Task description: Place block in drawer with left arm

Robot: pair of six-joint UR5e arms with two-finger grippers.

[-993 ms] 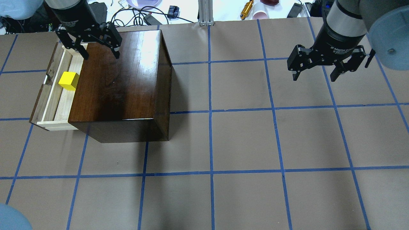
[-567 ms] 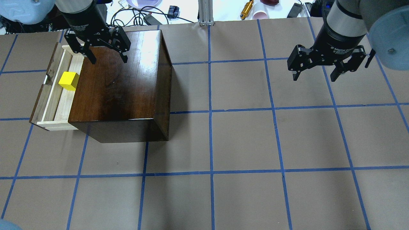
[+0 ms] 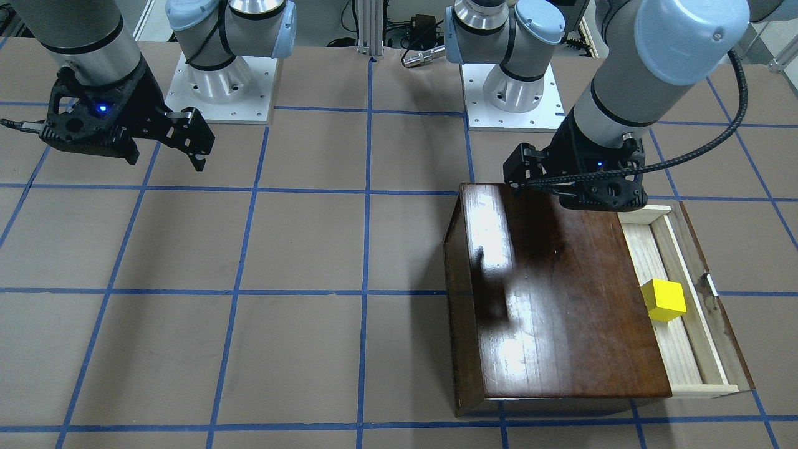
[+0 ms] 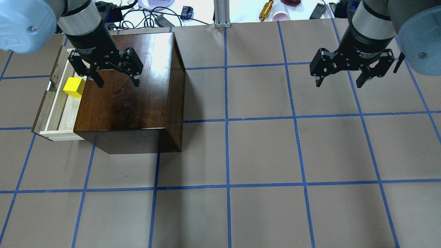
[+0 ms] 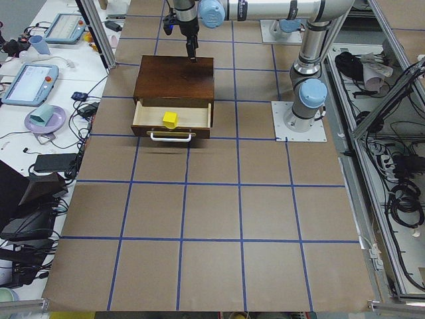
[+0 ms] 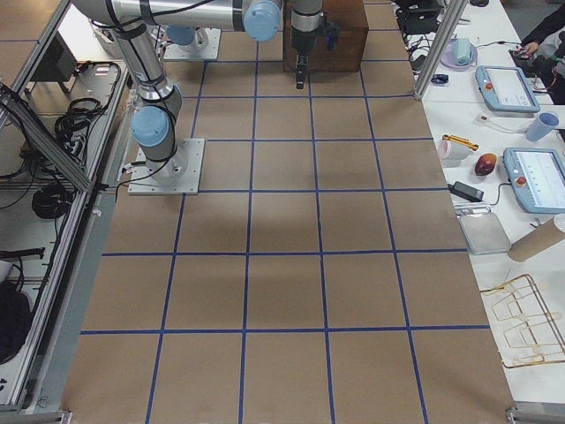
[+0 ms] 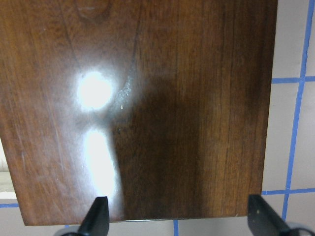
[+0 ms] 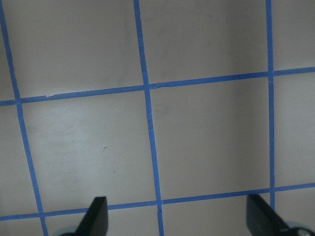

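Note:
The yellow block (image 4: 73, 87) lies in the pulled-out drawer (image 4: 55, 106), close to the face of the dark brown box (image 4: 137, 100). It also shows in the front view (image 3: 665, 300) and the left side view (image 5: 170, 119). My left gripper (image 4: 118, 81) hangs open and empty above the box top, to the right of the block. In the left wrist view (image 7: 179, 219) mostly the glossy box top lies below it. My right gripper (image 4: 339, 81) is open and empty above the bare mat at the far right, as the right wrist view (image 8: 177, 219) also shows.
The mat has a blue tape grid. An aluminium post (image 4: 222, 13), cables, a gold tool (image 4: 266, 10) and a cup (image 4: 280, 15) lie beyond the table's far edge. Both arm bases (image 3: 218, 81) stand at the robot's side.
My left gripper has moved from the drawer's far end toward the near side and right, over the box top. The block stays in the drawer. The right arm has not moved.

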